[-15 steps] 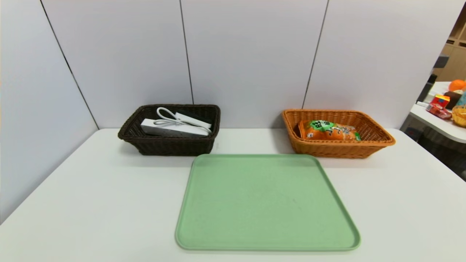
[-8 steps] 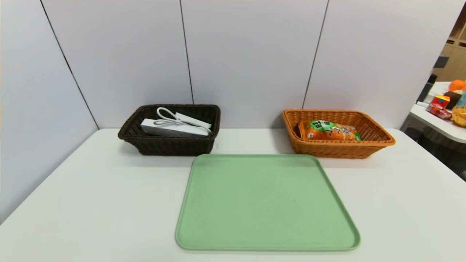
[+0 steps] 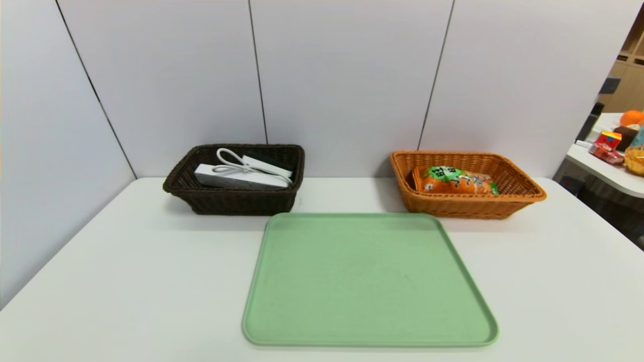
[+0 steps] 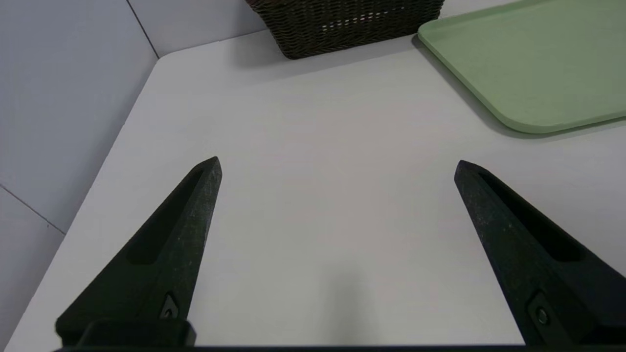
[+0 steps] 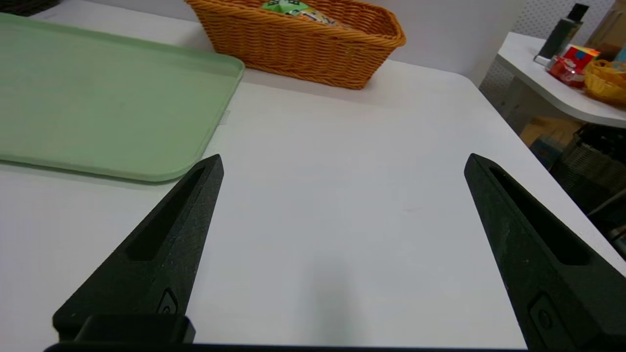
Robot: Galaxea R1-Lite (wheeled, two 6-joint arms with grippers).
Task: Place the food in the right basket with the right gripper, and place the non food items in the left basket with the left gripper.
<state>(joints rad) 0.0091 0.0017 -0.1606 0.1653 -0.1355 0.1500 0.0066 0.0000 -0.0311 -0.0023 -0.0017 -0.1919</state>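
Above near tabletop (image 3: 151, 281), sinking slowly: left gripper (image 4: 338, 159) and right gripper (image 5: 345, 155), both spread wide, nothing grasped. Farther out, mid-table: green tray (image 3: 367, 281). At back, left side: dark brown basket (image 3: 241, 203) containing white power strip (image 3: 236, 177) with coiled cord (image 3: 229, 156). At back, right side: orange-tan basket (image 3: 468, 207) containing orange snack bag (image 3: 455, 182).

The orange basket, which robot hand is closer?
Right. The right gripper hovers nearer, over the table before the orange basket; the left gripper hovers beyond the tray's left side.
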